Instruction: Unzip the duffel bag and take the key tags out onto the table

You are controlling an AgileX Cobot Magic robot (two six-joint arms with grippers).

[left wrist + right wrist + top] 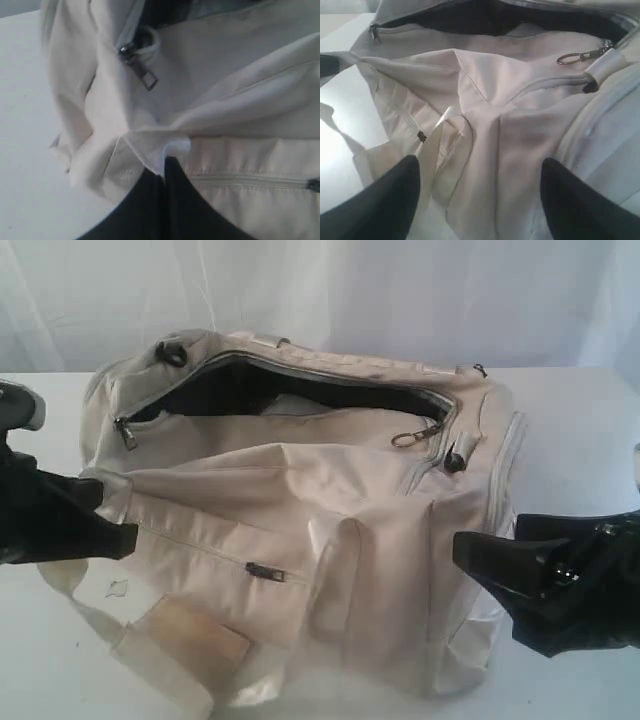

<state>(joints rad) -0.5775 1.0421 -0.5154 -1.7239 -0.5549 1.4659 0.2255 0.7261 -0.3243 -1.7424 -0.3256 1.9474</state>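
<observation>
One bag [330, 500] lies on the table [570, 440], its top zip run back and the mouth [300, 390] gaping on dark lining. The left gripper [165, 167] is at the bag's left end, fingers pressed together on a fold of cream fabric; in my judgement this anchors the bag and keeps the mouth taut for a reach inside. The right gripper [480, 165] hangs off the bag's right front corner with its fingers spread wide and nothing between them, apparently readied to enter the mouth. The tags are not seen anywhere, neither on the table around the bag nor in the visible part of the mouth; presumably they lie deeper inside, though that cannot be confirmed. A pale shape [290, 405] shows within the mouth, unidentifiable. Count: one bag, two grippers, three zip pulls, namely one at the mouth's left end [127, 434], a ringed one at its right end [414, 437], and one on the closed front pocket [263, 570]. Tags counted: none visible.
</observation>
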